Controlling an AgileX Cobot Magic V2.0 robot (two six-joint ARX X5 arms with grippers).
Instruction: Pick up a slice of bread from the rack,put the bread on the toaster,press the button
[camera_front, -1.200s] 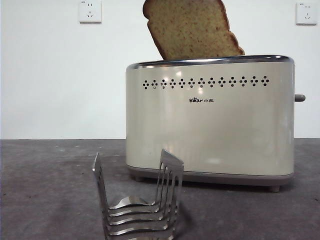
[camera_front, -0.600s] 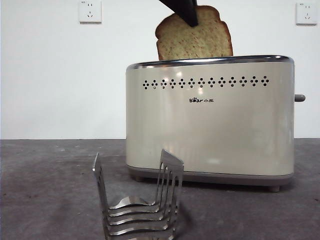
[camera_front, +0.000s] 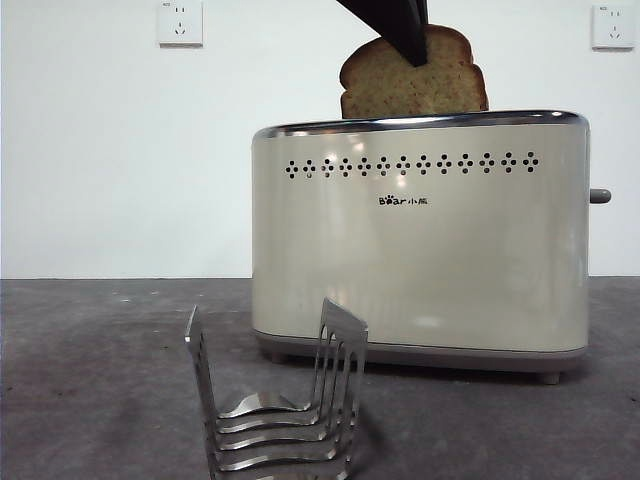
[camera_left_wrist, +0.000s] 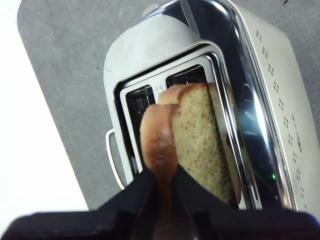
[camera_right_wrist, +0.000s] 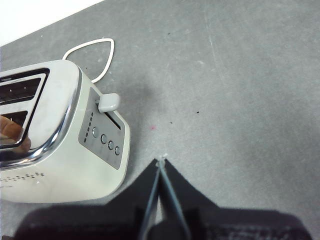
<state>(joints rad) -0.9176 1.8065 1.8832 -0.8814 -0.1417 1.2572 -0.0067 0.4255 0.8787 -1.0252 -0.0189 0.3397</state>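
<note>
The cream toaster (camera_front: 420, 260) stands at middle right. The slice of bread (camera_front: 440, 85) stands upright, its lower part sunk in the toaster's slot, its domed top above the chrome rim. My left gripper (camera_front: 410, 50) comes down from above and is shut on the bread's top crust; the left wrist view shows its jaws (camera_left_wrist: 162, 172) pinching the brown crust of the bread (camera_left_wrist: 200, 140) over the toaster (camera_left_wrist: 270, 75). The steel rack (camera_front: 280, 400) stands empty in front. The button (camera_front: 600, 196) juts from the toaster's right end. My right gripper (camera_right_wrist: 161, 162) is shut and empty, beside the button (camera_right_wrist: 109, 102).
A white cord loop (camera_right_wrist: 90, 50) lies on the grey table behind the toaster. A grey panel with round knobs (camera_right_wrist: 105, 139) is on the toaster's end below the lever. Two wall sockets (camera_front: 180, 22) are on the white wall.
The bread has moved right and down, sinking deeper into the toaster's slot. The left gripper's dark jaws have come down into the front view with it.
</note>
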